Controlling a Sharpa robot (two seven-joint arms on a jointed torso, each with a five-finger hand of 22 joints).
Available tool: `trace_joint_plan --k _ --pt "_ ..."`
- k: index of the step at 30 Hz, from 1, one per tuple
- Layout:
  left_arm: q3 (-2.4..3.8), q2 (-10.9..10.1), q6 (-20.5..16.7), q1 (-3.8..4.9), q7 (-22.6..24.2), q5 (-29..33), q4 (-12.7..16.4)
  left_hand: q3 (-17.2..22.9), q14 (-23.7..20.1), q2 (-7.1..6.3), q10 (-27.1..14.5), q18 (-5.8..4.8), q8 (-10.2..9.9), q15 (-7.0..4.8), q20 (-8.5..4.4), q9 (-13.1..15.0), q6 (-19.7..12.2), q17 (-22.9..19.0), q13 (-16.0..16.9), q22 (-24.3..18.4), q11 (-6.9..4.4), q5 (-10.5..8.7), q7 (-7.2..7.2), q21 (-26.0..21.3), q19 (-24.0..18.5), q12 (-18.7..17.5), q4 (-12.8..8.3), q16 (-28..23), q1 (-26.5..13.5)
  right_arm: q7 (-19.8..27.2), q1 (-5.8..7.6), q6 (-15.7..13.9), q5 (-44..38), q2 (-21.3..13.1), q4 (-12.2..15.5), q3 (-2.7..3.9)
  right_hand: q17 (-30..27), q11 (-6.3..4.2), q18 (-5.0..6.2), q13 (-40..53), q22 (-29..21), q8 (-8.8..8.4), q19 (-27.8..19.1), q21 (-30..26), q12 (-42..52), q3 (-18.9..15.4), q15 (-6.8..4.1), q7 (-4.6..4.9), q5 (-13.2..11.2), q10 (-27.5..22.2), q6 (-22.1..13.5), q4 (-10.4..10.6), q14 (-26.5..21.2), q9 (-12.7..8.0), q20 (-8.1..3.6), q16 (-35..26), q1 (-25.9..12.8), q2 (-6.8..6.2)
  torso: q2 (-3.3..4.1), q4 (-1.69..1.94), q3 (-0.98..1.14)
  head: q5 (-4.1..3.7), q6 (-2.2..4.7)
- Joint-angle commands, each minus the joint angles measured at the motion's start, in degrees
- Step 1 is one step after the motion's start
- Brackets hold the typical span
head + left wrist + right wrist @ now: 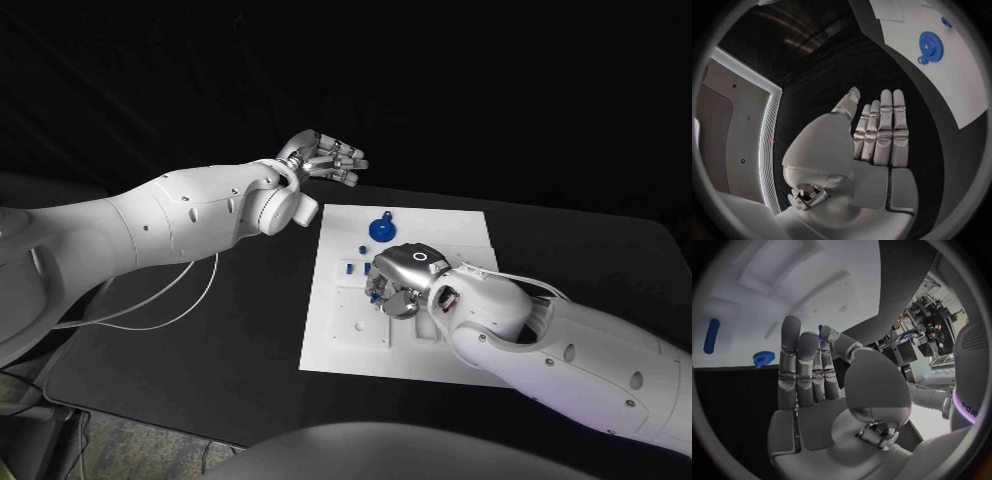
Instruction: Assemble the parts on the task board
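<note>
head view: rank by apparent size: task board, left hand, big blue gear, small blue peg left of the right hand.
1. task board, largest by far.
2. left hand; raised off the table toward the camera, so its look may overstate it.
3. blue gear.
4. small blue peg, smallest.

One task board (361, 350), two robot hands (326, 157) (401, 281)

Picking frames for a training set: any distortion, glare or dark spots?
Head view: undistorted; black table swallows detail, white task board bright. Left wrist view: fisheye bends the board's edge, blue gear crisp. Right wrist view: same bending, dark vignette round the circle.
</note>
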Motion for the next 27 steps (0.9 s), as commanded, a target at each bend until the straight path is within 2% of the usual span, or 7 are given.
trace_joint_plan --k 1,8,11,21,27 --pt "0.02 0.05 -0.12 0.03 1.15 0.53 0.17 -0.05 -0.11 0.34 -0.07 -0.42 -0.14 0.17 -0.05 0.02 0.11 -0.01 0.06 -0.05 0.06 -0.02 0.19 0.37 -0.28 0.07 0.29 -0.19 0.00 -0.31 -0.21 1.07 -2.29 0.23 -0.14 -0.16 0.08 0.00 0.90 0.03 0.05 0.18 0.43 -0.19 0.19 0.31 -0.21 -0.05 -0.07 0.37 0.40 -0.01 0.16 0.10 0.01 -0.23 -0.19 0.46 -0.02 -0.03 0.01 0.34 -0.44" --pt "0.01 -0.54 -0.09 0.02 1.43 0.54 0.33 0.02 -0.29 0.34 -0.16 -0.41 -0.13 0.22 0.00 0.03 0.27 -0.05 0.06 -0.37 0.09 0.07 0.13 0.43 -0.39 0.07 0.37 -0.21 0.12 -0.49 -0.43 1.39 -2.74 0.33 -0.66 -0.37 0.07 0.00 0.90 0.03 0.24 0.19 0.46 -0.38 0.18 0.33 -0.22 -0.05 -0.10 0.35 0.41 -0.02 0.14 0.11 0.01 -0.25 -0.20 0.46 -0.02 -0.02 0.01 0.33 -0.60" --pt "0.01 -0.71 -0.08 0.02 1.42 0.54 0.35 0.02 -0.29 0.34 -0.16 -0.41 -0.13 0.22 0.00 0.03 0.27 -0.05 0.06 -0.37 0.09 0.07 0.13 0.43 -0.39 0.07 0.37 -0.21 0.12 -0.51 -0.52 1.53 -2.82 0.43 -0.81 -0.44 0.07 0.00 0.90 0.03 0.24 0.19 0.46 -0.38 0.18 0.33 -0.22 -0.05 -0.10 0.35 0.41 -0.02 0.14 0.11 0.01 -0.25 -0.20 0.46 -0.02 -0.04 0.03 -0.01 -0.61" --pt "0.01 -0.95 0.20 0.02 1.45 0.54 0.47 0.00 -0.43 0.31 -0.27 -0.42 -0.13 0.28 0.07 0.03 0.25 -0.08 0.06 -0.61 0.13 0.03 0.16 0.44 -0.49 0.07 0.43 -0.20 0.09 -0.92 -0.66 2.08 -3.25 0.32 -1.37 -0.77 0.09 0.01 0.90 0.02 0.60 0.19 0.55 -0.64 0.17 0.40 -0.23 -0.06 -0.04 0.37 0.43 -0.06 0.16 0.12 0.00 -0.21 -0.24 0.43 -0.06 -0.10 0.00 0.08 -0.65" --pt "0.01 -1.01 0.37 0.02 1.36 0.54 0.54 0.01 -0.88 0.28 -0.41 -0.45 -0.14 0.42 0.18 0.03 0.17 -0.19 0.07 -0.83 0.20 0.06 0.21 0.34 -0.72 0.08 0.42 -0.24 0.13 -0.91 -0.67 2.40 -3.31 0.32 -1.70 -0.86 0.09 0.00 0.90 0.02 0.87 0.19 0.63 -0.84 0.18 0.39 -0.25 -0.06 0.06 0.39 0.45 -0.06 0.15 0.12 -0.02 -0.20 -0.27 0.39 -0.01 -0.10 0.05 0.15 -0.82"
